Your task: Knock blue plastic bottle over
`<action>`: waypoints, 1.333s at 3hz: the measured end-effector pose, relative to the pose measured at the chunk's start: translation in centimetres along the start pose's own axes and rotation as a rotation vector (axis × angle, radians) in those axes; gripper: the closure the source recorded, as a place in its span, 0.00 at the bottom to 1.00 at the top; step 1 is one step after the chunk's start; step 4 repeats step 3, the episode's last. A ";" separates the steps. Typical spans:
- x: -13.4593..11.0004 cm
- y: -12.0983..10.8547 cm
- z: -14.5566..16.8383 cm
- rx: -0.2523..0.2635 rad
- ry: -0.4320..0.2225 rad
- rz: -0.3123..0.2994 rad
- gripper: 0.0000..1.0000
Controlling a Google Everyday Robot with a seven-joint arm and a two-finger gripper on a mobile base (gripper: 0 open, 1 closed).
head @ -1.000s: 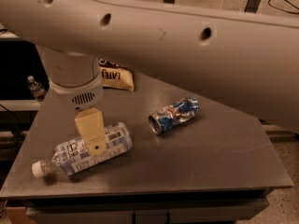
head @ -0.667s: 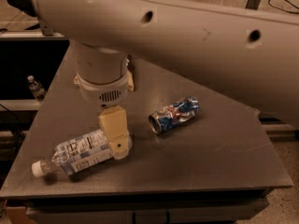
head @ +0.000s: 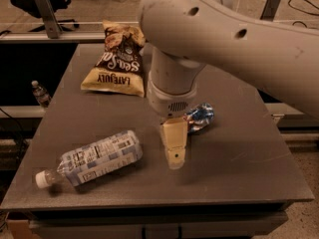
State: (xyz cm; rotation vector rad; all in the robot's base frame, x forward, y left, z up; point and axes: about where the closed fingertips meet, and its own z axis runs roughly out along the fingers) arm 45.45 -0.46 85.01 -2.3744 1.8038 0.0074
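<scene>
Blue plastic bottle (head: 99, 156) flat by front-left table (head: 239, 178) edge — gripper (head: 175, 156) beside

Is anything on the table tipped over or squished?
Yes. The blue plastic bottle lies on its side at the front left of the table, with its cap toward the edge. The blue can behind the claw looks crushed. The claw hangs mid-table, right of the bottle, not touching it.
</scene>
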 end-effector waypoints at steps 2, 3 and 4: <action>9.3 2.9 -3.1 0.014 0.119 0.193 0.00; 9.3 2.9 -3.1 0.014 0.119 0.193 0.00; 9.3 2.9 -3.1 0.014 0.119 0.193 0.00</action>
